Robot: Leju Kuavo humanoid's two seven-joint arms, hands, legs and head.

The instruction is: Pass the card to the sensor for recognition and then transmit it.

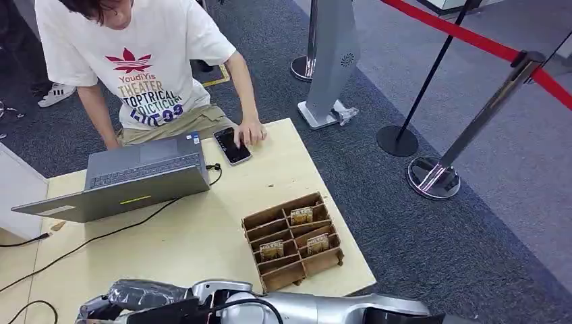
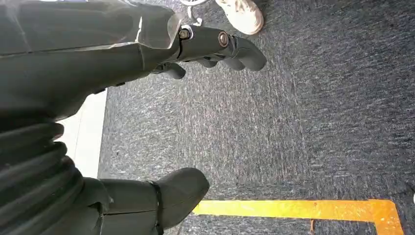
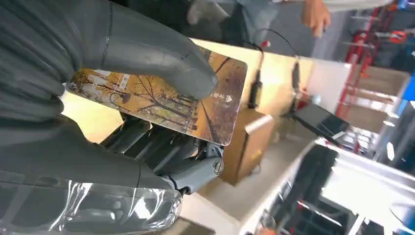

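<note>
Pinched between the thick thumb and the darker fingers of my right hand [image 3: 122, 98] is the card [image 3: 166, 100], printed with bare autumn trees; roughly half of it juts free past my thumb. My left hand [image 2: 195, 54] hangs by my side over dark carpet, grasping nothing, fingers loosely curled but apart.

As I judge it, the card is light, thin and stiff, with a glossy face that could slide under a smooth thumb pad (a flat pinch on both faces, well in from the edge, seems the safest hold). Keeping the free end clear should let that part meet the sensor without my fingers in the way. It will flex a little but should not crease under gentle pressure.

On the pale wooden counter [image 1: 195, 236] sits a brown cardboard card tray [image 1: 293, 239], divided into narrow slots. Three slots each hold a similar card standing on edge; the others look empty. Farther back are an open laptop [image 1: 135, 179] and a phone [image 1: 232, 146], which a person in a white T-shirt [image 1: 138, 61] touches with one hand. Which object is the sensor, I cannot tell.
</note>
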